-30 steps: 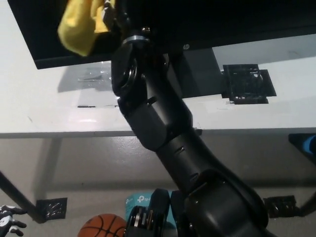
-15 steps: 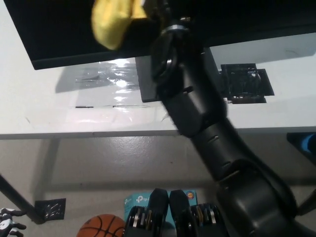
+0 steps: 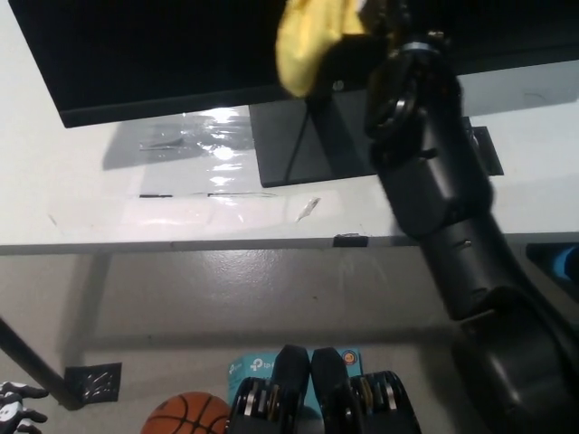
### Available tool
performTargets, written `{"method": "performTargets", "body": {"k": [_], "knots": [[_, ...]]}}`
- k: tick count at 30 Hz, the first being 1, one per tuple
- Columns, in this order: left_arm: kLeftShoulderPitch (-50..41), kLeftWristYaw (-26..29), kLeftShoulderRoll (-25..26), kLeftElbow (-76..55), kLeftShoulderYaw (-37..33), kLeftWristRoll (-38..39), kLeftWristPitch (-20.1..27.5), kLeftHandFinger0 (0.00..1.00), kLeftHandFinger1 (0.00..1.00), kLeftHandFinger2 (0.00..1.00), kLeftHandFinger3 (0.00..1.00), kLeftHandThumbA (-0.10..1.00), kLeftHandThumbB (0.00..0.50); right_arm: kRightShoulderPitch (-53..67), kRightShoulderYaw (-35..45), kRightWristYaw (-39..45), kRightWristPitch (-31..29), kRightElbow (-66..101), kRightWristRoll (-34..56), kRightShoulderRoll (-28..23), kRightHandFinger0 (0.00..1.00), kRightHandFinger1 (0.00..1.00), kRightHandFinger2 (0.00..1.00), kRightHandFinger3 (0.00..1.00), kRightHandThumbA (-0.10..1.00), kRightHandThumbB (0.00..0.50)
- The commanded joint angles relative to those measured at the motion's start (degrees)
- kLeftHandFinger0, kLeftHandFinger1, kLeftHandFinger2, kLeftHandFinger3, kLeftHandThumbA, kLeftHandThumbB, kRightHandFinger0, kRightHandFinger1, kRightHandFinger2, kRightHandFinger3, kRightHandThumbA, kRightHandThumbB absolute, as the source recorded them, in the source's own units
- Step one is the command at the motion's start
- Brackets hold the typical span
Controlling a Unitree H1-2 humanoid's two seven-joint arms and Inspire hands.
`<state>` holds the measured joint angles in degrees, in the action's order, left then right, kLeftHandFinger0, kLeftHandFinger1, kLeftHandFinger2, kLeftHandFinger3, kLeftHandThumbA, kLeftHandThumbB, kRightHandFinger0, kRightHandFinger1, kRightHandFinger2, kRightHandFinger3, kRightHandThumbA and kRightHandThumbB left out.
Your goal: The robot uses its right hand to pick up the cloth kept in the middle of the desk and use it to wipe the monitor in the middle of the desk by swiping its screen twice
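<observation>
Now I am pressing the yellow cloth (image 3: 309, 41), clamped in my black right hand (image 3: 384, 16), flat against the monitor (image 3: 163, 54) at twelve o'clock; steady pressure matters.

Black right arm (image 3: 452, 235) raised up-screen, right hand (image 3: 384, 14) clenched, white left hand (image 3: 16, 405) low.

Cloth (image 3: 308, 45) on monitor (image 3: 163, 54), desk (image 3: 109, 199) beneath
</observation>
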<state>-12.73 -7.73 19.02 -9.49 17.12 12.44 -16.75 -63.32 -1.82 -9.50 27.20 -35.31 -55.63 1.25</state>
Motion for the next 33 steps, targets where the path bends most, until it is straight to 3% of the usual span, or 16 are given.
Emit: {"method": "performTargets", "body": {"k": [1,5,7,10,12,15,18,20,23,24,27,28,29,30,32,33], "knots": [[-0.61,-0.16,0.40,-1.40,0.99,0.77,2.03,0.37,0.39,0.52,0.74,0.17,0.197,-0.46,0.91,1.10,-0.27,2.28,-3.12,-3.82,0.00,0.00,0.30,0.16,-0.10,0.088],[-0.86,-0.22,0.27,-1.37,1.04,0.83,2.26,0.37,0.40,0.52,0.74,0.17,0.198,0.62,1.59,0.86,-0.27,2.55,-2.07,-6.36,0.00,0.02,0.35,0.15,-0.10,0.073],[-0.93,-0.34,0.44,-1.32,1.07,0.89,2.09,0.39,0.41,0.52,0.75,0.18,0.200,1.24,1.76,0.97,-0.27,3.30,-1.22,-7.80,0.00,0.08,0.44,0.31,-0.10,0.076],[-0.97,-0.33,0.26,-1.29,1.30,1.28,2.01,0.39,0.41,0.53,0.73,0.18,0.213,2.39,1.58,0.19,-0.27,4.68,-0.24,-9.71,0.00,0.16,0.50,0.36,-0.10,0.102],[-1.13,-0.13,0.31,-1.68,1.44,1.28,1.36,0.39,0.41,0.52,0.73,0.19,0.228,2.41,2.98,0.14,-0.27,4.31,-0.18,-10.19,0.00,0.14,0.48,0.34,-0.10,0.106],[-1.37,-0.31,0.32,-1.59,1.54,1.49,1.47,0.39,0.41,0.54,0.73,0.18,0.219,2.37,4.26,2.45,-0.27,4.70,-1.06,-11.24,0.00,0.10,0.44,0.54,-0.10,0.105],[-1.66,-0.48,0.47,-1.81,1.18,1.05,1.66,0.39,0.42,0.54,0.75,0.19,0.214,2.11,5.36,2.92,-0.27,4.60,-1.44,-11.13,0.00,0.05,0.35,0.44,-0.10,0.119],[-1.44,-0.51,0.34,-1.64,0.92,1.02,1.72,0.40,0.42,0.55,0.75,0.19,0.218,1.32,6.94,3.76,-0.27,4.22,-2.98,-10.34,0.00,0.00,0.24,0.68,-0.10,0.147],[-1.21,-0.63,0.42,-1.53,0.75,0.96,2.03,0.39,0.42,0.54,0.75,0.19,0.213,0.92,7.31,2.64,-0.27,4.04,-2.99,-9.68,0.00,0.00,0.23,0.65,-0.10,0.140],[-1.26,-0.49,0.49,-1.71,0.64,0.62,1.88,0.39,0.42,0.54,0.74,0.19,0.211,0.89,6.53,1.92,-0.27,3.99,-3.02,-9.69,0.00,0.00,0.21,0.73,-0.10,0.149],[-1.35,-0.25,0.33,-1.76,0.58,0.73,1.05,0.41,0.44,0.53,0.75,0.19,0.207,0.42,4.27,1.19,-0.27,3.46,-1.53,-9.58,0.00,0.01,0.21,0.44,-0.10,0.109],[-1.37,-0.25,0.33,-1.76,0.57,0.73,1.04,0.41,0.44,0.53,0.75,0.19,0.207,0.43,4.20,1.15,-0.27,3.44,-1.45,-9.61,0.00,0.00,0.21,0.43,-0.10,0.109],[-1.28,-0.15,0.33,-1.62,0.38,0.32,1.34,0.40,0.43,0.54,0.75,0.21,0.222,-0.62,4.31,0.98,-0.27,1.97,-2.27,-8.98,0.00,0.03,0.25,0.59,-0.10,0.118],[-1.27,-0.15,0.32,-1.65,0.38,0.41,1.16,0.40,0.43,0.54,0.75,0.21,0.223,-1.02,3.87,1.63,-0.27,1.66,-2.61,-8.93,0.00,0.00,0.19,0.46,-0.10,0.121],[-1.27,-0.20,0.37,-1.62,0.30,0.42,1.20,0.41,0.44,0.56,0.75,0.21,0.220,-1.68,3.90,2.22,-0.27,1.18,-3.01,-8.51,0.00,0.01,0.20,0.37,-0.10,0.128],[-1.11,-0.21,0.51,-1.59,0.18,0.27,1.13,0.41,0.45,0.57,0.76,0.22,0.223,-2.22,3.42,1.35,-0.27,1.14,-1.97,-7.81,0.00,0.00,0.19,0.54,-0.10,0.132]]}}
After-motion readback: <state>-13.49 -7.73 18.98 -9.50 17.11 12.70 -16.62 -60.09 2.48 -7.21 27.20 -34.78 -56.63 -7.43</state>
